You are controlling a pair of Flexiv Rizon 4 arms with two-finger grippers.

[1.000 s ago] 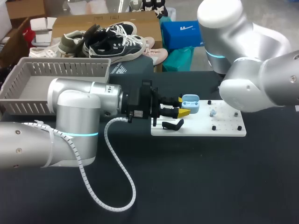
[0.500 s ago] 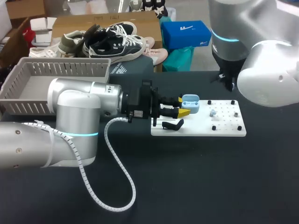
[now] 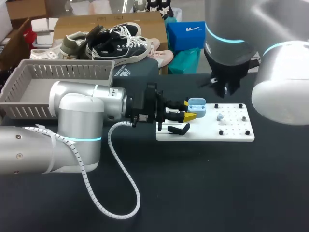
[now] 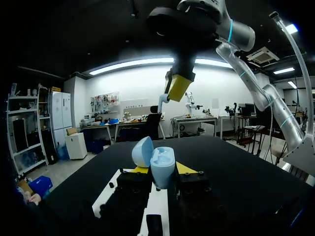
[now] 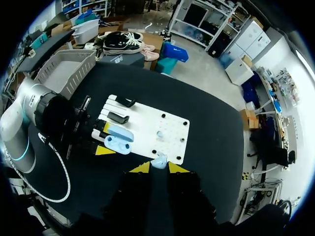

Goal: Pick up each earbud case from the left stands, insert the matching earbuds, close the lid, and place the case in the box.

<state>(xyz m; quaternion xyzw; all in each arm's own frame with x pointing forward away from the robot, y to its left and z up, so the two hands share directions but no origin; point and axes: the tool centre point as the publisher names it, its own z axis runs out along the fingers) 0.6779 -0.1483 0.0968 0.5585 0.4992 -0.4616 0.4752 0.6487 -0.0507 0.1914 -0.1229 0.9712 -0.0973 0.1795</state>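
Insertion step: line up before lowering
The right pincer (image 5: 158,168) grips a small pale-blue earbud (image 5: 159,161); it should lower squarely into the open pale-blue plastic case (image 3: 197,107) clamped by the left pincer (image 4: 162,170).

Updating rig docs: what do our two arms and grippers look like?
The left arm and right arm are bulky, rounded silver-grey links, each with a glowing cyan ring at a joint. A white spiral-wrapped cable loops from the left arm to its black wrist block. The left gripper and right gripper are black with bright yellow tips.
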